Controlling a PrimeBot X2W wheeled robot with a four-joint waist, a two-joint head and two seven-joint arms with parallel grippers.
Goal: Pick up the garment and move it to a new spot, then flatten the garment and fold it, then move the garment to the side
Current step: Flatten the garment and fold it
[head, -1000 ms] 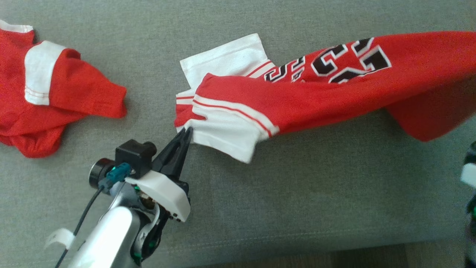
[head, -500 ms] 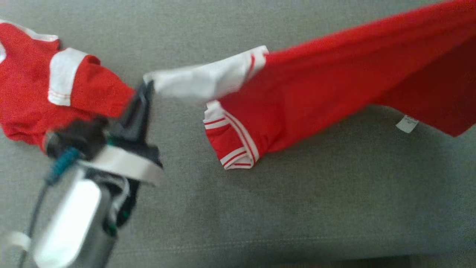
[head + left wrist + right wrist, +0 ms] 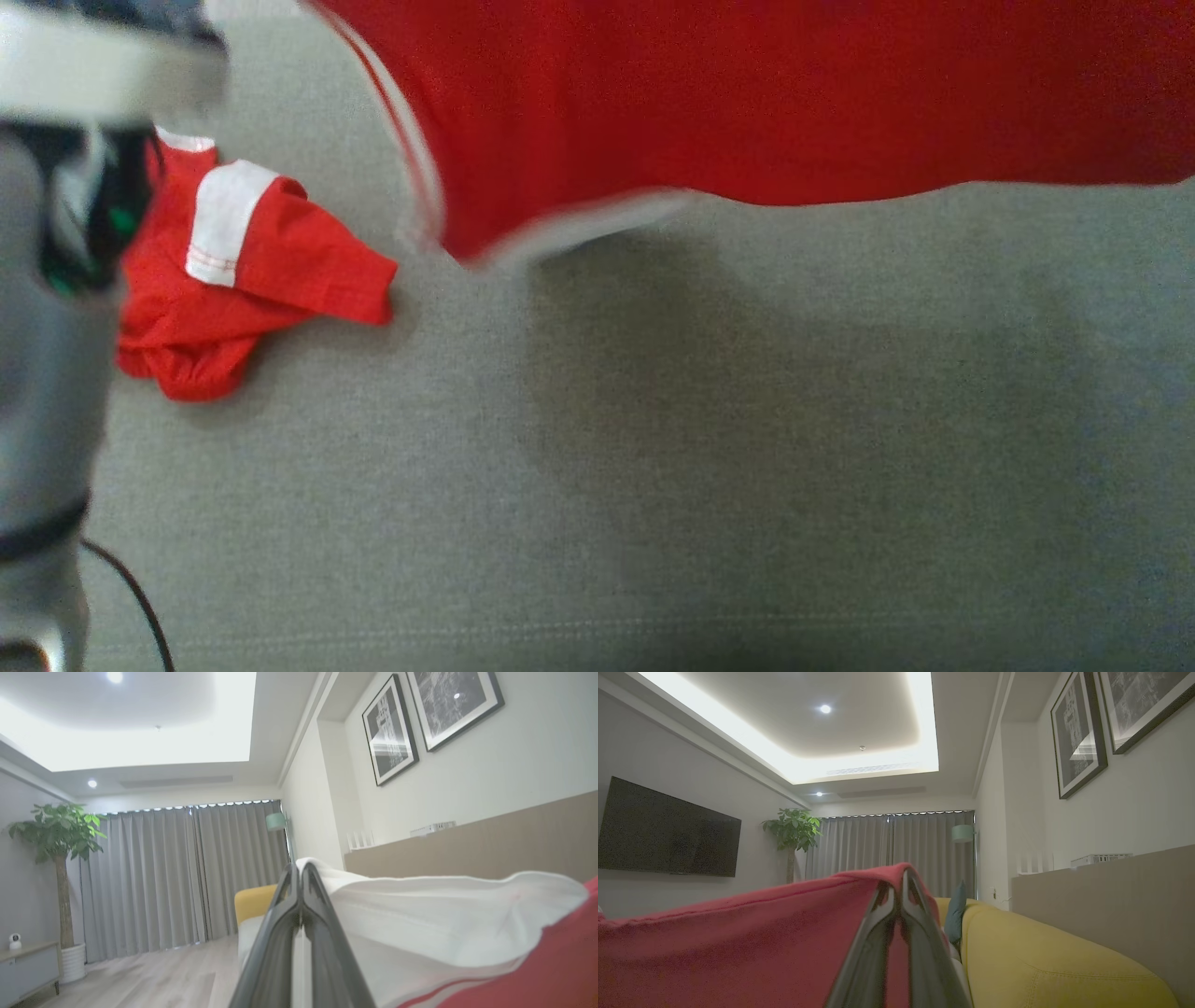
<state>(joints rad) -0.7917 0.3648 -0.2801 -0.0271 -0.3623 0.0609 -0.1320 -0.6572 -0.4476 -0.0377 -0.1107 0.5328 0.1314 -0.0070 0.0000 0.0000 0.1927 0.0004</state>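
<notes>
Two firm pinches on the garment [image 3: 747,93]! The left gripper [image 3: 298,870] is clenched on its white sleeve [image 3: 444,914], and the right gripper [image 3: 899,877] is clamped on a red edge, fingers pressed tight together. The garment hangs stretched out above the grey fabric surface [image 3: 747,448], casting a shadow on it. A second red-and-white garment [image 3: 243,289] lies crumpled on that surface's left part, with the blurred left forearm [image 3: 47,373] beside it.
</notes>
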